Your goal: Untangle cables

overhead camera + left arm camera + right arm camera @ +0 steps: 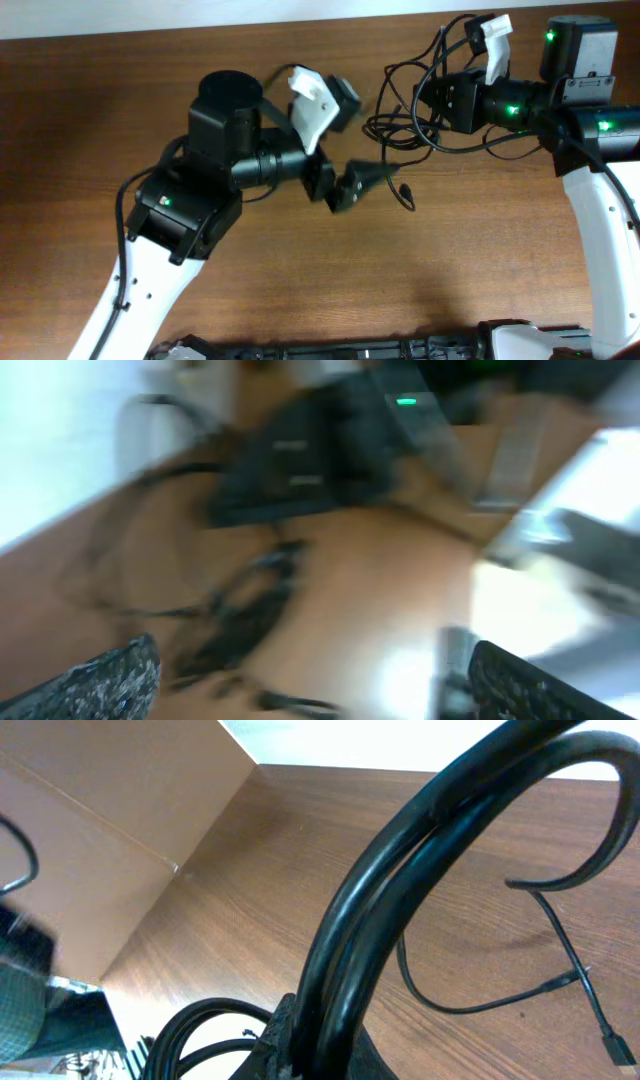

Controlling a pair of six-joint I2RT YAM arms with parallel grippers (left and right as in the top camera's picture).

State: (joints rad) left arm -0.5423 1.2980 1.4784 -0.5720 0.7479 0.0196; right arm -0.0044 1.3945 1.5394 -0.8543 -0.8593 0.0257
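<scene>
Since they hang from your right pincer above the desk, the cables (400,128) form one loose bunch. They look light, limp and thin, likely to sag and drag neighbouring loops, so grip a bare run, not a plug. Your right pincer (428,103) is clamped on that bunch. Your left pincer (365,183) gapes wide and empty, a loose plug end (405,195) just beside its tips.

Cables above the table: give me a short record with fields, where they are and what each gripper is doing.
cables: black tangle, above the upper right of the table
loose end: small plug hanging above the wood, below the tangle
left gripper: open, nothing visibly held; view blurred
right gripper: shut on cables, loops arching out of it
</scene>
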